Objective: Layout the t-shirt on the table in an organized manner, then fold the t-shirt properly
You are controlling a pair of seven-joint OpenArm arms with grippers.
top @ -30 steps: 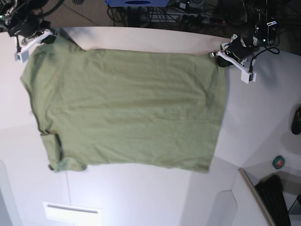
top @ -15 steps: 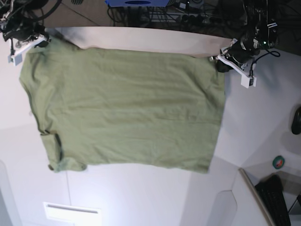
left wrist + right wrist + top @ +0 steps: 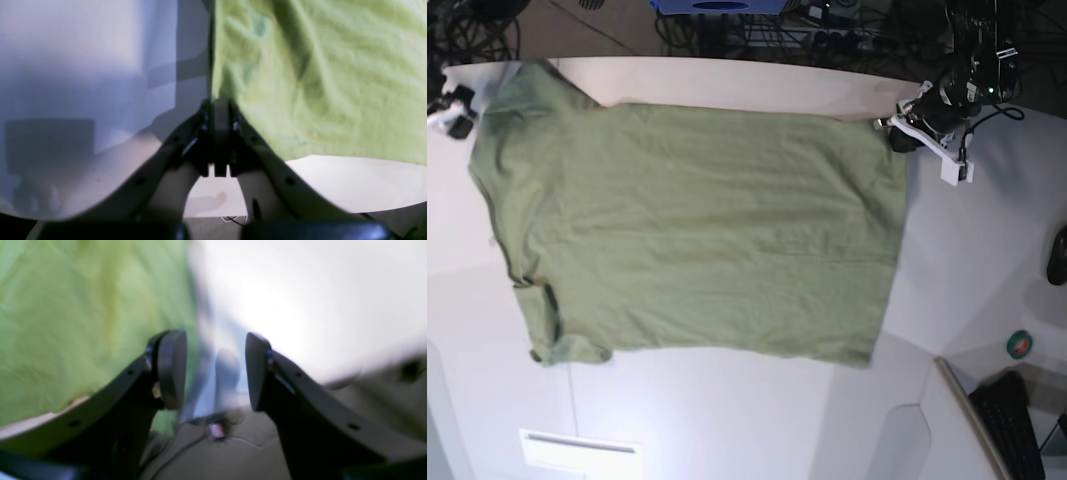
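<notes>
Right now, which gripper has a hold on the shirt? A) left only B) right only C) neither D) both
A: the left gripper is clamped on the shirt at its edge, while the right gripper stands open with only table between its tips.

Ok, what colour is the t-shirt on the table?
Plain olive green t-shirt, no pattern; the base view shows it best.

The olive-green t-shirt (image 3: 697, 230) is lying spread nearly flat and lightly wrinkled across the white counter (image 3: 727, 420), its hem running along the right side, one short sleeve bunching at the lower left, its upper edge nearing the counter's far edge.
</notes>
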